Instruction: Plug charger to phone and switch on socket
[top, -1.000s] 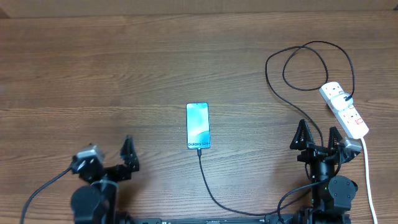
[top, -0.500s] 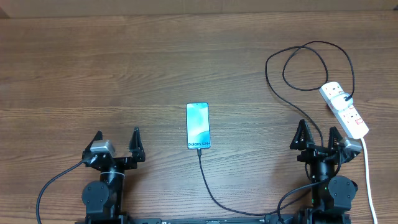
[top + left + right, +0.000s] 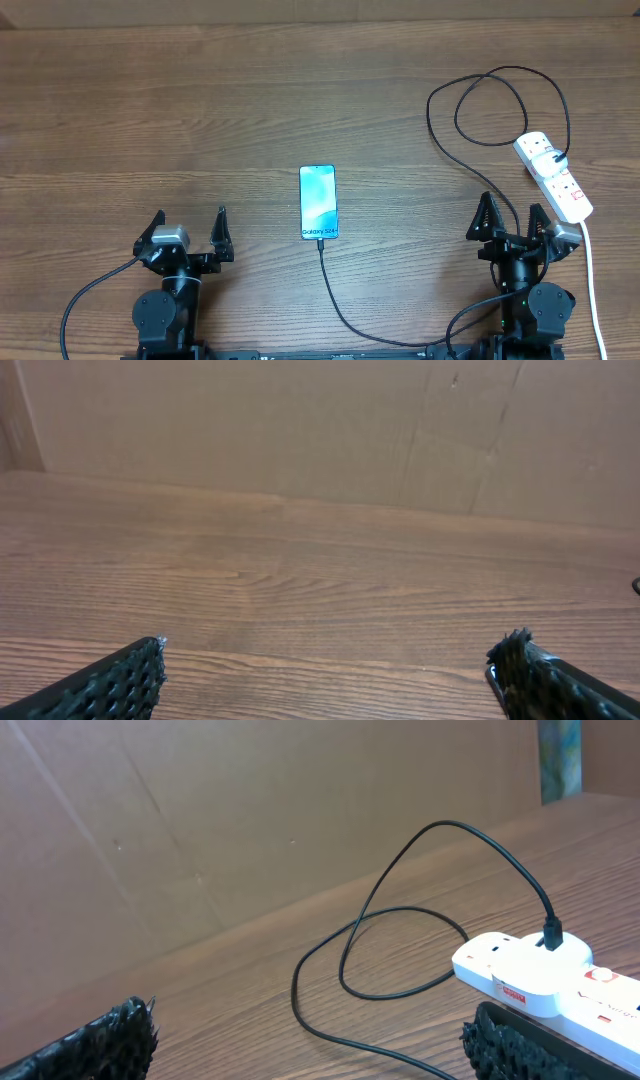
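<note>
By the near edge, toward the left corner, the left gripper hangs with its jaws spread wide and nothing between them. The phone lies screen-up around the middle of the bench, and the charger meets its near short edge, its black cable curving off toward the near edge. Toward the near right corner the right gripper also has its jaws wide and empty, and near it the socket lies aslant by the right edge, the looped cable plugged into an adapter on it.
</note>
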Robot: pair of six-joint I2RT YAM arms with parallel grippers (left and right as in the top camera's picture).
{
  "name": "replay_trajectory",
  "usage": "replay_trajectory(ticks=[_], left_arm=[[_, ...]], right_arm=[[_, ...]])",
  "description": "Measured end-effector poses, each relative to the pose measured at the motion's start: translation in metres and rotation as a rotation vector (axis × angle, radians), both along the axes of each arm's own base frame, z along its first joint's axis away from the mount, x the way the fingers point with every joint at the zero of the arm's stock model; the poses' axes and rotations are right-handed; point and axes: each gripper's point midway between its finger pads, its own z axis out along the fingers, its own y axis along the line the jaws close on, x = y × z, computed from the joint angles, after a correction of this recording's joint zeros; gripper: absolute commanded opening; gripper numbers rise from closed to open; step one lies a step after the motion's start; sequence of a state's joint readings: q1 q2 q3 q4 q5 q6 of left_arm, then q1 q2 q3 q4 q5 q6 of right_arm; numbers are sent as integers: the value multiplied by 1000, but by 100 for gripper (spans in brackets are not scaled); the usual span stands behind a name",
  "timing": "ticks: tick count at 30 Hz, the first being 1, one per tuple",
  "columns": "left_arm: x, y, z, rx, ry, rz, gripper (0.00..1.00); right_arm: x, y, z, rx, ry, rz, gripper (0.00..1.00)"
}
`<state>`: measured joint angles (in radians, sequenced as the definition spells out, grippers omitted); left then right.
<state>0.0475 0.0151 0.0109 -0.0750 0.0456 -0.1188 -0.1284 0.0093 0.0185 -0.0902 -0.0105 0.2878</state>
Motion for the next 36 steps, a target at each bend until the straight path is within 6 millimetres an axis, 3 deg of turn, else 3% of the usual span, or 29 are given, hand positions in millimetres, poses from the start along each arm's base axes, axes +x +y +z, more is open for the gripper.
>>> replay_trajectory(ticks=[36], left_arm=[[0,0,0,15,0,-1,99]], right_arm=[[0,0,0,0,0,0,100]])
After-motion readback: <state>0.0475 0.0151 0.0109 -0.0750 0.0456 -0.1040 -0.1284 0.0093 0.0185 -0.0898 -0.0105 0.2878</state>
